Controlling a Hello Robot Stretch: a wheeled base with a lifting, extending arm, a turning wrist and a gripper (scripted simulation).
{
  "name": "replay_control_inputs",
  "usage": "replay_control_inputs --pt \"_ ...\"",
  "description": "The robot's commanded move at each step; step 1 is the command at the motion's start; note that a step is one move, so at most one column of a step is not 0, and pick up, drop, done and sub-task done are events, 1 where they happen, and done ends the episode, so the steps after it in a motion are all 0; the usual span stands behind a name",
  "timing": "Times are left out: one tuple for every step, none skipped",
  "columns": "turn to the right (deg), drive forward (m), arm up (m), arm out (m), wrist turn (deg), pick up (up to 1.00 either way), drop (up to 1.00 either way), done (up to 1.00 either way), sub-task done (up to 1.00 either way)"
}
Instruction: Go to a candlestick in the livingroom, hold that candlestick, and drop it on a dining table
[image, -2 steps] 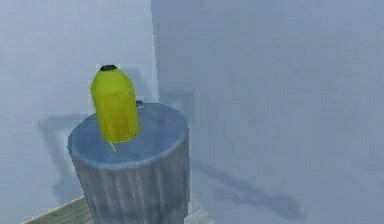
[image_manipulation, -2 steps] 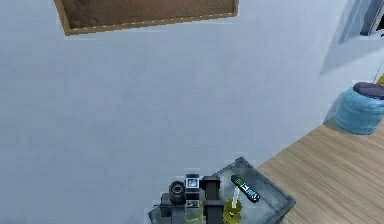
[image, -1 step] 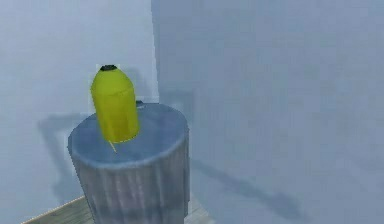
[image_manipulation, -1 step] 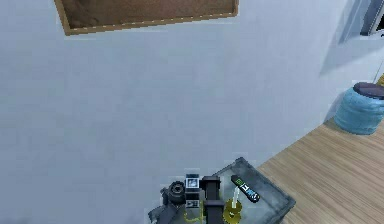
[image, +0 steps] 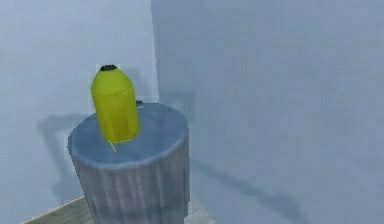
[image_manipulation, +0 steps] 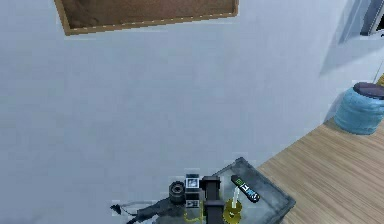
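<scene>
Cylinder (image: 130, 170): grey, fine vertical ribbing;
Object on top (image: 115, 105): yellow, black cap;
Walls (image: 270, 90): pale blue-grey, plain;
Floor (image_manipulation: 330, 165): light wood planks;
Drum (image_manipulation: 358, 110): light blue, dark lid;
Frame (image_manipulation: 150, 18): brown;
Gripper (image_manipulation: 125, 208): dark;
Squares (image_manipulation: 192, 185): white, black marks

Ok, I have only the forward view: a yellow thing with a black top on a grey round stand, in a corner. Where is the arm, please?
Observer: In the arm side view the arm rises from the bottom edge, and the claw points to the picture's left, in front of a pale wall.
Operator: Is some furniture near the arm?
Observer: Yes, a grey tabletop lies just right of the arm, with a dark slim thing on it.
Operator: And farther away?
Observer: A blue-grey barrel with a dark lid stands at the right edge, beside the wooden floor.
</scene>
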Motion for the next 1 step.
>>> replay_control_inputs --pt "0.0 0.0 0.0 0.0 45.0 0.0 0.0 0.0 0.0"
